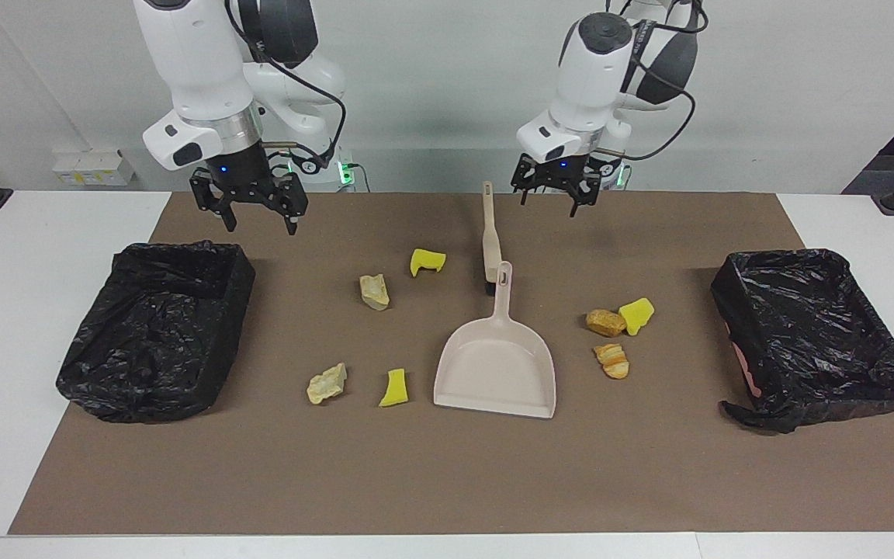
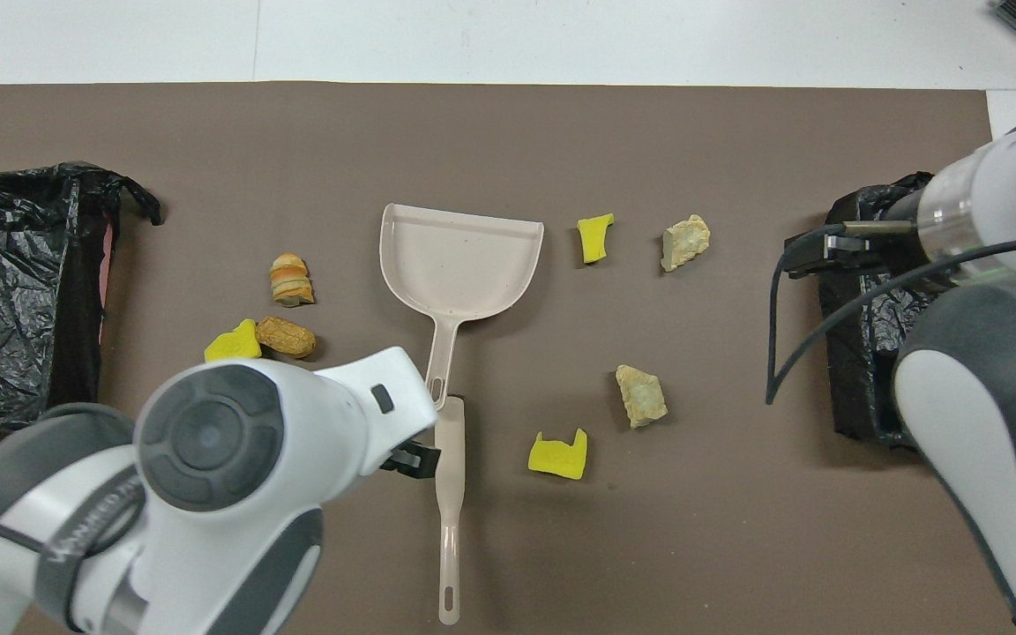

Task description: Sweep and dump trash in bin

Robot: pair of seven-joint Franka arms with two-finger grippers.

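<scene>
Trash (image 1: 374, 291): seven scraps scattered on brown mat (image 1: 447, 481) around dustpan (image 1: 496, 371); brush (image 1: 490, 237) nearer the robots; left gripper (image 1: 557, 190), right gripper (image 1: 249, 206): both raised over the mat, jaws wide, empty.

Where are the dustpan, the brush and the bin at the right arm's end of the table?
dustpan (image 1: 493, 373): facing view, bare middle of its pan.
brush (image 1: 490, 244): facing view, lower part of its handle.
bin at the right arm's end (image 1: 156, 326): facing view, black liner inside it.
</scene>
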